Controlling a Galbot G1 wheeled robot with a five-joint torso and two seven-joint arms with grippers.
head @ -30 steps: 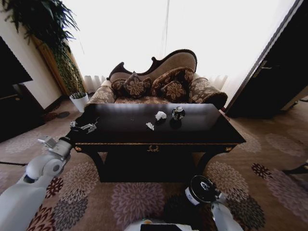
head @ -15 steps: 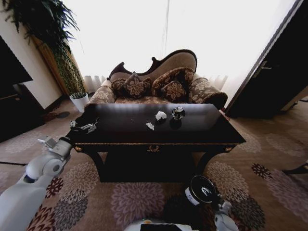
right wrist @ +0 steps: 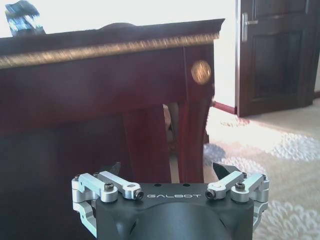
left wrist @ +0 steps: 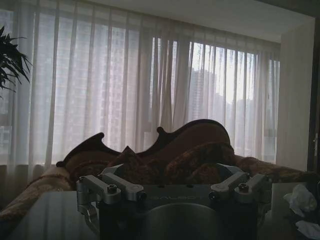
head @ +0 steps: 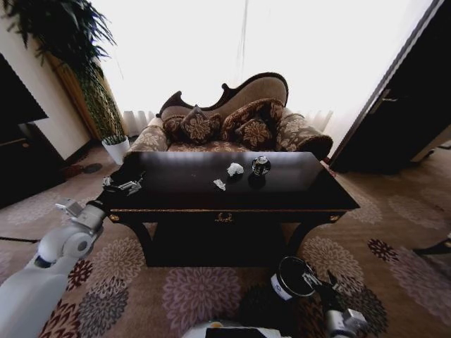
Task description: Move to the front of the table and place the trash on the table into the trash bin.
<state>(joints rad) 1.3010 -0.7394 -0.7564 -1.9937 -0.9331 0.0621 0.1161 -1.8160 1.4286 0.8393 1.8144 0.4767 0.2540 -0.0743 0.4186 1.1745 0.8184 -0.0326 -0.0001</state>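
Note:
The dark wood table [head: 176, 179] stands in front of me. On its top lie two white paper wads [head: 235, 168] [head: 220, 184], and a small dark shiny round object [head: 261, 166] stands beside them. The black trash bin [head: 289, 279] with a white label sits on the carpet before the table's right half. My left gripper [head: 130, 186] hovers open at the table's front left corner, and its wrist view shows the wads [left wrist: 300, 197] off to one side. My right gripper [head: 321, 279] is low beside the bin, open [right wrist: 167, 169], facing the table's apron [right wrist: 100, 100] and leg.
A patterned brown sofa [head: 225, 127] stands behind the table. A white plant pot [head: 116, 148] and tall plant are at the back left, dark furniture [head: 21, 148] at the left, and a dark door [head: 402, 120] at the right. Flowered carpet surrounds the table.
My right arm has shifted to the right and higher beside the trash bin. The left arm and the items on the table have not moved.

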